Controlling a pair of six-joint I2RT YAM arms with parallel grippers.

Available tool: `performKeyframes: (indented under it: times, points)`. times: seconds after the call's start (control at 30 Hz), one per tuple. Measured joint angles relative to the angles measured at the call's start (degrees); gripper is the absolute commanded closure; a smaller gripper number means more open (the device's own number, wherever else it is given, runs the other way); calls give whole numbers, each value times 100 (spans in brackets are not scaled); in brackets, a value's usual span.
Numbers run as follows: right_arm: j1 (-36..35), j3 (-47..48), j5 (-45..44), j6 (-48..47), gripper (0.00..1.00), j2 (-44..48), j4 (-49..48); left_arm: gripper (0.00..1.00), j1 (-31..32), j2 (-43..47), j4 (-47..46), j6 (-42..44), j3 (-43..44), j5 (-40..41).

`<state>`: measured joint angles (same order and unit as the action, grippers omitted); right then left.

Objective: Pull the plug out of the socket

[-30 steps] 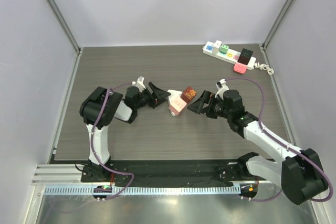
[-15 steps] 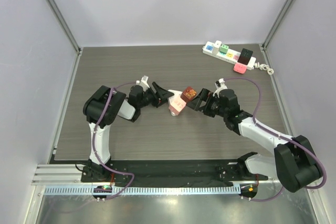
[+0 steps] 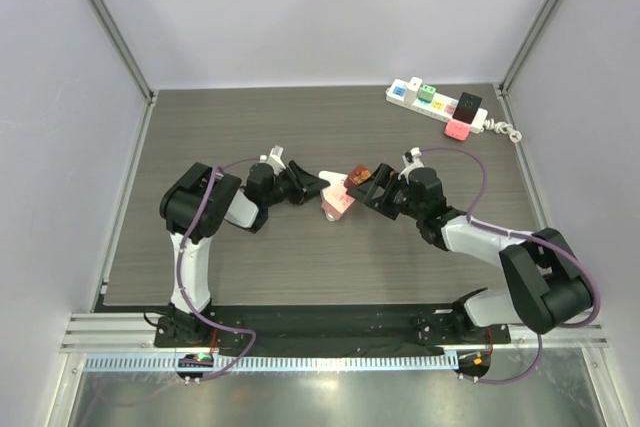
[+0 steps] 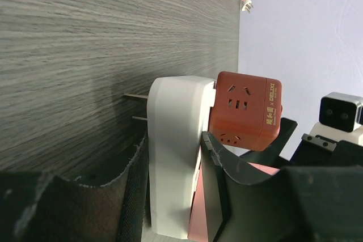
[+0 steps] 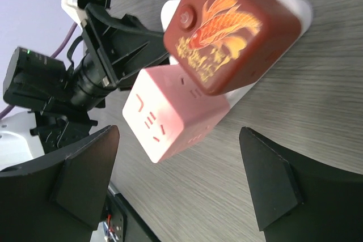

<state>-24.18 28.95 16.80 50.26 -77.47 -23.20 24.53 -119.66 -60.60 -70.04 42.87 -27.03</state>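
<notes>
One table (image 3: pixel 250 127), dark wood grain, fills the middle of the overhead view.

One long power strip (image 3: pixel 437 105), white, carries coloured cubes and lies in the upper right corner, well apart from both my hands.

My left gripper (image 3: pixel 318 184), just left of frame centre, points right. Its fingers (image 4: pixel 122 196) are closed in narrow against the two sides of the white socket block (image 4: pixel 173 157), which stands between them in my left wrist view.

My right gripper (image 3: pixel 362 190), just right of frame centre, points left. Its fingers (image 5: pixel 85 179) are spread wide at the lower corners of my right wrist view and touch nothing.

One white socket block, centre of the table, has two metal prongs (image 4: pixel 136 96) sticking out over the wood.

One pink cube (image 5: pixel 170 117) is seated on the block, low and centre in my right wrist view.

One red cube plug (image 5: pixel 227 32), with a gold fish print, is seated on the block just above the pink cube. It lies ahead of my right fingertips, off toward the right-hand finger in my right wrist view.
</notes>
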Motion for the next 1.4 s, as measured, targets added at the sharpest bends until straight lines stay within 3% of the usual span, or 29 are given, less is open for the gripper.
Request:
performKeyframes:
  times: [0.13, 0.9, 1.4]
  points:
    - [-269, -140, -4, 164, 7, -181, -459, 100, 0, 0, 0, 0, 0, 0]
    - [-772, -1067, -361, 1556, 5, -2103, -4218, 100, 0, 0, -2, 0, 0, 4]
    - [-839, -879, -380, 1665, 12, -2509, -4725, 100, 0, 0, -17, 0, 0, 42]
